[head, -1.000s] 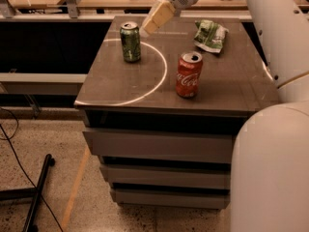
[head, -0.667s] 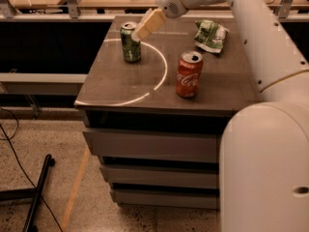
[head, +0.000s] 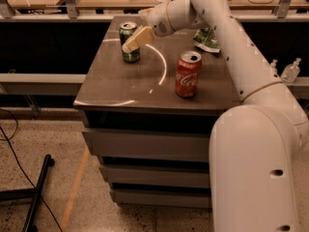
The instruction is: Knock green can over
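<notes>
Arm (head: 231, 37) casing, white and bulky, is filling the right side of the camera view and reaching up and across to the far left of a brown-topped drawer cabinet (head: 120, 83). A bright curved streak of light is lying across that top. Near the front right, a red can (head: 187, 74) is standing upright, its white "Coca-Cola" script reading across its side and its silver top open. At the far right, a green-and-white snack bag (head: 208, 38) is lying partly hidden behind the arm; its print is not readable.

The green can (head: 133, 56) is standing upright at the far left of the top, well apart from the red one. It is dark green with a silver top and pale mottled markings; no brand is readable.

The gripper (head: 130, 44), pale tan, is slanting down to the left and overlapping the green can's upper part, seemingly touching it. The claw is fully open.

A second ago the gripper was hovering higher and to the right of the green can, clear of it; it has been coming down and leftward since. Both cans are staying where they were.
</notes>
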